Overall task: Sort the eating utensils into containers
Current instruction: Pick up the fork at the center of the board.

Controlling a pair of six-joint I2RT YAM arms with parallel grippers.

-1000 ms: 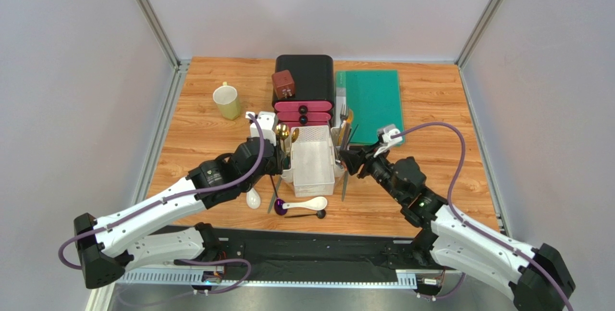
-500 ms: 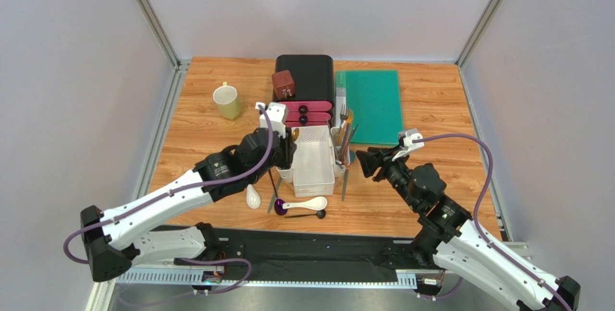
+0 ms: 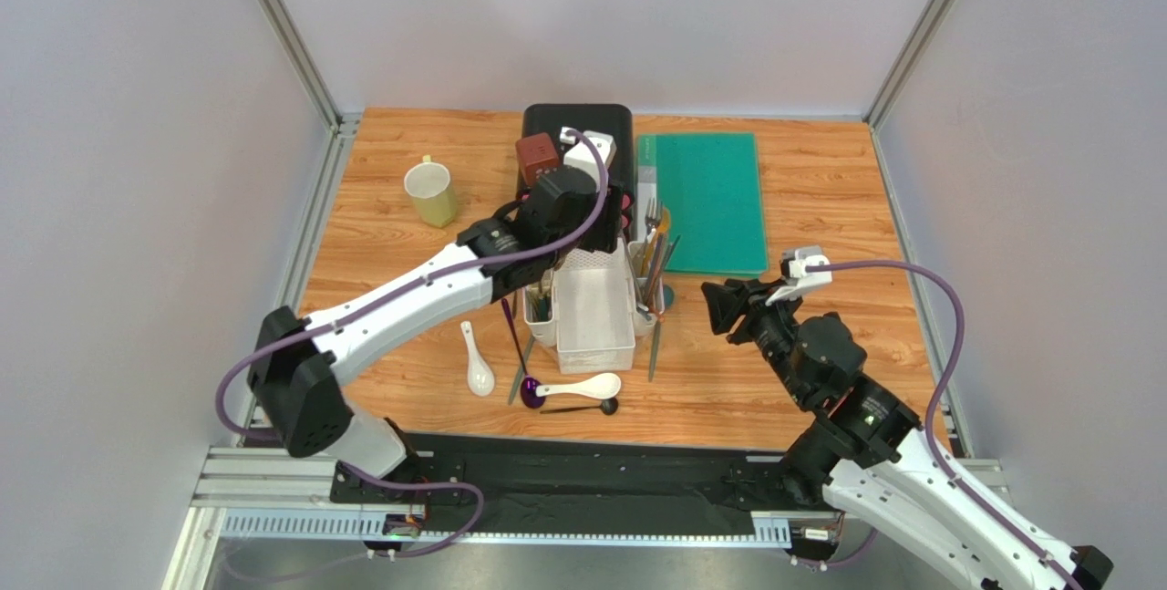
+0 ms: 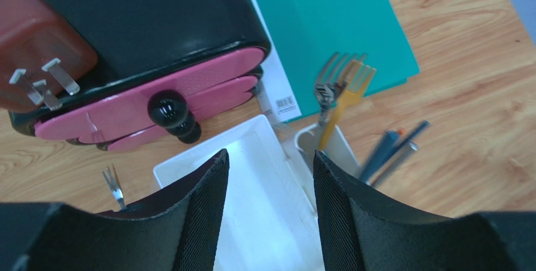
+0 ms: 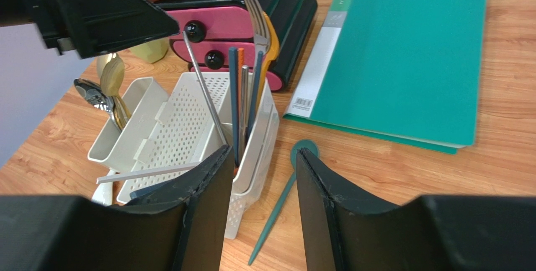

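Right hand [image 5: 262, 153], partly open and empty, I judge nearer; white spoon [image 3: 582, 385] lies near-left, handle left-right.

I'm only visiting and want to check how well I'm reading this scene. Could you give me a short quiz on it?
1. True or false: the right gripper is holding a fork.
2. Where in the caddy do the forks stand? A. left side bin. B. centre bin. C. right side bin.
3. How many white ceramic spoons lie on the table?

Key: 1. False; it is open and empty. 2. C. 3. Two.
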